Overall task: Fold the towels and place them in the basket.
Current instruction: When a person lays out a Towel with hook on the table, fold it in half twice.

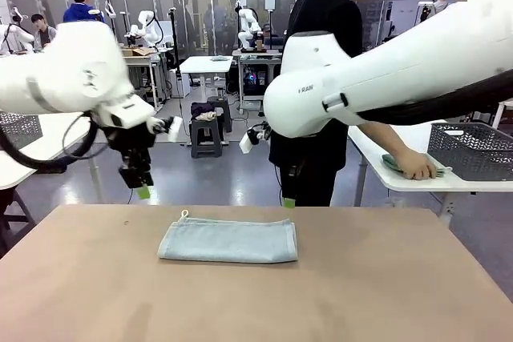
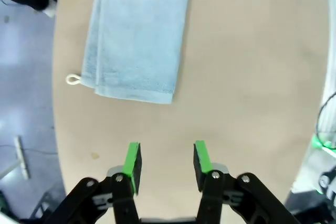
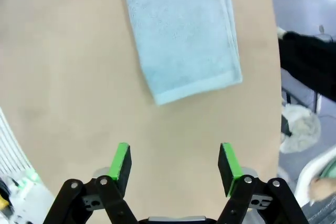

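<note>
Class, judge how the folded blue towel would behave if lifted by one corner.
Probably floppy: the blue towel lies in soft layers, so they would likely droop open. Its terry pile probably grips rather than slides on the table.

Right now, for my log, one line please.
blue towel: folded, on table | left gripper: open, empty | right gripper: open, empty

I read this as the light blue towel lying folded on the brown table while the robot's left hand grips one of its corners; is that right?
Not quite: the left hand grips nothing. The left wrist view shows its fingers apart and empty above the bare table, clear of the light blue towel. The towel does lie folded on the brown table.
</note>
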